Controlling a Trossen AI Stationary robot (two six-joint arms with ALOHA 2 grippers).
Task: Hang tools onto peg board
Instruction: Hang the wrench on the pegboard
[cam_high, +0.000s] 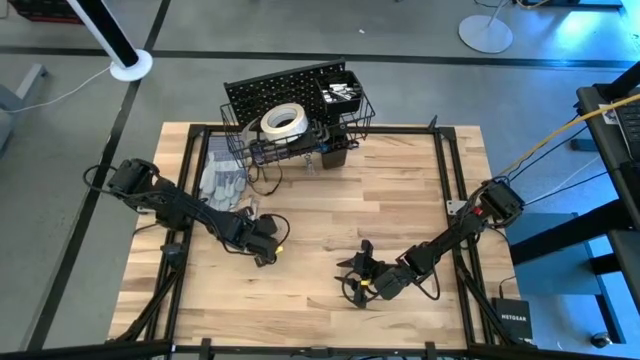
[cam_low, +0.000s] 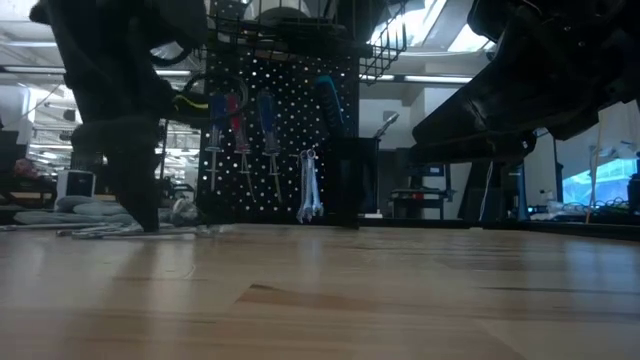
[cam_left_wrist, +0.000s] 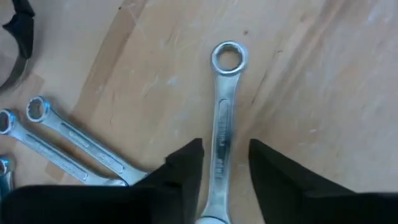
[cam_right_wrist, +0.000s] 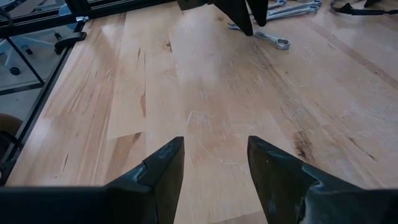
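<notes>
We see a silver wrench (cam_left_wrist: 221, 134) lying flat on the wooden surface (cam_high: 400, 200), its ring end pointing away from the left gripper (cam_left_wrist: 225, 163). That gripper's jaws straddle the shaft, parted with a gap on each side, released rather than clamped. More wrenches (cam_left_wrist: 68, 140) lie just beside it. The peg board (cam_high: 270, 88) stands at the surface's far edge. The right gripper (cam_right_wrist: 214, 163) hovers over bare wood, jaws apart and empty.

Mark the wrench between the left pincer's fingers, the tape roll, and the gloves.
wrench (cam_left_wrist: 221, 124): left wrist view, mid-shaft, between the open fingers.
tape roll (cam_high: 283, 121): high view, white rim, in the peg board's wire basket.
gloves (cam_high: 220, 180): high view, grey fabric, table's left side.
</notes>
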